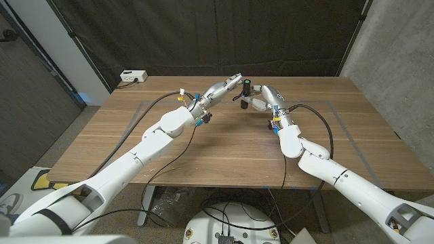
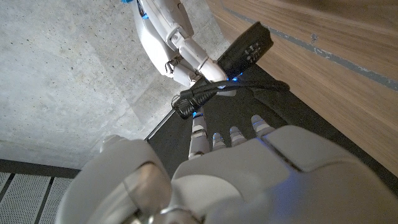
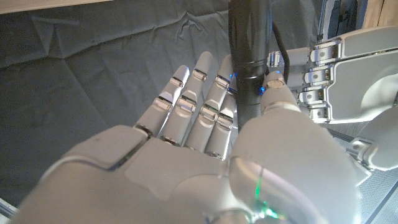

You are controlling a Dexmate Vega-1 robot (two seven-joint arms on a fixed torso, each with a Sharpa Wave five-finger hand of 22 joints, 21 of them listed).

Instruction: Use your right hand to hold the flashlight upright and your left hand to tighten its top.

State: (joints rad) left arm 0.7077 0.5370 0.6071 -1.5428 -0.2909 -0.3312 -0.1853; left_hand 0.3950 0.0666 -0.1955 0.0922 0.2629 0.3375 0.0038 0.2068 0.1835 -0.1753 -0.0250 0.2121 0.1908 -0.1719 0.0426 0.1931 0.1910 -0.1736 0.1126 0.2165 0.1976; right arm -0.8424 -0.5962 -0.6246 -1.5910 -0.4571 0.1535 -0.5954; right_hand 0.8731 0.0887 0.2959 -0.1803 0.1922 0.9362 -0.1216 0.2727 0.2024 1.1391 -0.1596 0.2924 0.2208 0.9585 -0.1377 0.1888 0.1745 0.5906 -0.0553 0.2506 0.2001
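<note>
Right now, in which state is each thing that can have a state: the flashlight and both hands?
flashlight: upright above the table, held, no beam visible.
right hand: holds the flashlight's body, fingers beside it.
left hand: raised beside the flashlight's top; whether it grips the top cannot be told.

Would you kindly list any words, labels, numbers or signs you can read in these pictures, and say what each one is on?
None can be read.
The flashlight shows no legible marking in the right wrist view.
The white box at the table's far left edge is too small to read.
The small coloured tags on the left arm's cables show no text.
</note>
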